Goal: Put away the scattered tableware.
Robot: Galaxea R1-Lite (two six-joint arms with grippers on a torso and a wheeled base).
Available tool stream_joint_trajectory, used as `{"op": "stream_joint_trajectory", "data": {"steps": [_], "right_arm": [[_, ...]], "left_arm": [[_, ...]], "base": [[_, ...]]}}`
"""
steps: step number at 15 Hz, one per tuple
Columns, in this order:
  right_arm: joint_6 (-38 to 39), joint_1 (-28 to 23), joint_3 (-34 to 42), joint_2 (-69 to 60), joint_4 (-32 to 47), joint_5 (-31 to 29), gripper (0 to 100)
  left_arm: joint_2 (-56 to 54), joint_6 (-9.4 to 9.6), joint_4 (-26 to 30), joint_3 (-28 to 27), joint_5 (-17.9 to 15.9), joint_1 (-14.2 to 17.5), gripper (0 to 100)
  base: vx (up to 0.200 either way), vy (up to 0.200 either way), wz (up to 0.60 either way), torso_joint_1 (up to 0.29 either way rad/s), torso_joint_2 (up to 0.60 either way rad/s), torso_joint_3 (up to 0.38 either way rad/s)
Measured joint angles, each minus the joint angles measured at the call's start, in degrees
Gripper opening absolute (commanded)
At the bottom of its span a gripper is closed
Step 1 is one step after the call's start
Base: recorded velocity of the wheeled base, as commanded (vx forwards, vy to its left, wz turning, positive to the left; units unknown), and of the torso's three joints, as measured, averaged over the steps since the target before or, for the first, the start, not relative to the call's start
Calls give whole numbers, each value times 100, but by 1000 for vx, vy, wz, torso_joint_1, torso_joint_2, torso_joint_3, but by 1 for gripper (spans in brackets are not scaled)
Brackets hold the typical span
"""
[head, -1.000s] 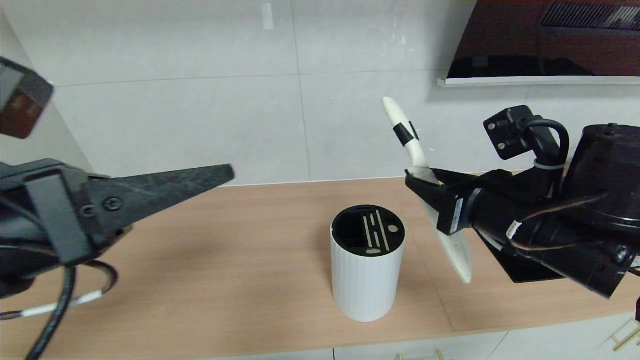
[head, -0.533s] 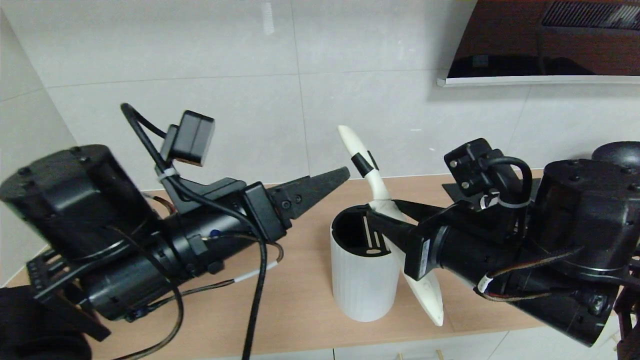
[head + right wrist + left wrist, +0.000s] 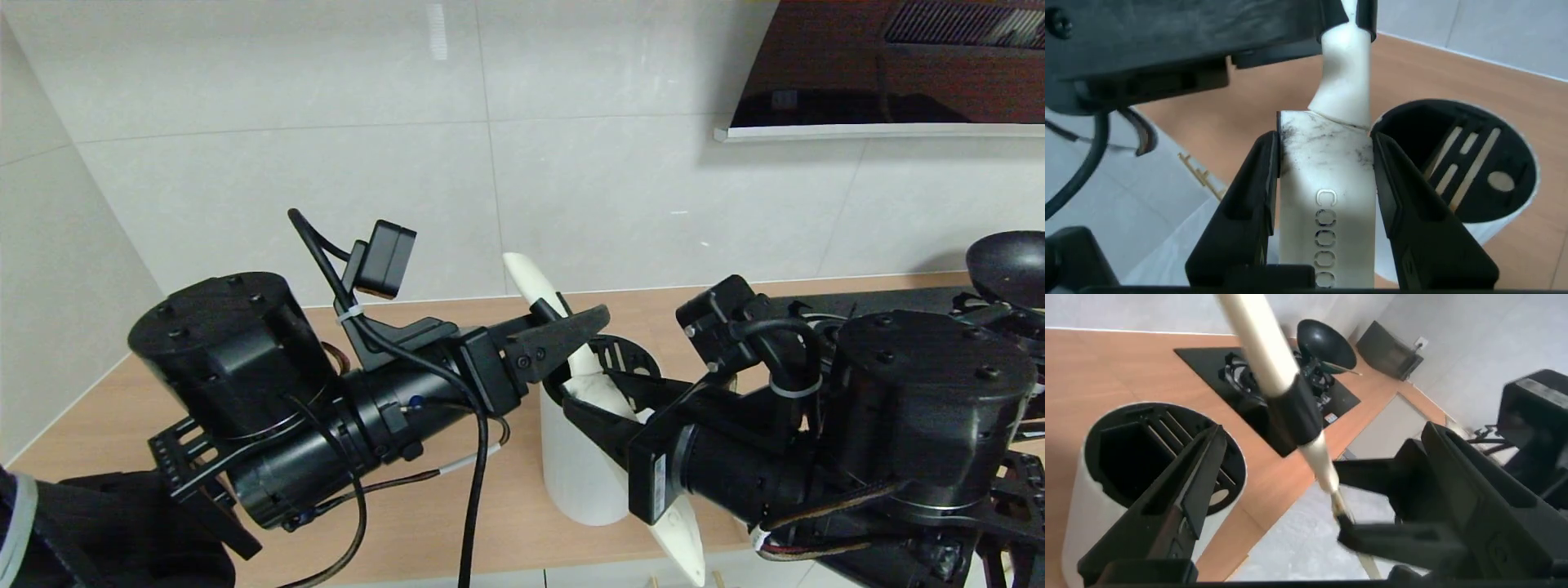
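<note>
Check the right gripper (image 3: 606,402) first. Its fingers (image 3: 1259,192) are pinching the blade of the white spatula (image 3: 529,287) from both sides. The spatula is held clear of the worktop (image 3: 102,408) and tilted: the handle points up towards the tiled wall, and the blade tip hangs low in front of the white holder (image 3: 571,478).

You will find the left gripper (image 3: 1315,469) at the handle with its fingers (image 3: 1196,486) spread wide, one on each side of the black band (image 3: 1294,416). You cannot tell from these views whether either finger touches the handle.

The holder stands upright on the worktop, with its black slotted top open under the spatula. The black hob (image 3: 1208,363) lies beyond it.
</note>
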Motion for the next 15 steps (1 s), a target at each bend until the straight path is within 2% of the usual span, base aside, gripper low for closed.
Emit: {"op": "stream_joint_trajectory", "data": {"steps": [13,14,15], "right_arm": [[-9,168,115,11,0,-2,0],[-11,168,115,9,0,-5,0],[-12,168,115,9,-2,-7,0]], "left_arm": [[204,1,-63,-26,126,15,100],[210,0,-63,-26,137,15,0],[219,0,-63,-23,149,13,0]], "base": [[0,0,0,0,0,0],[0,0,0,0,0,0],[0,0,0,0,0,0]]}}
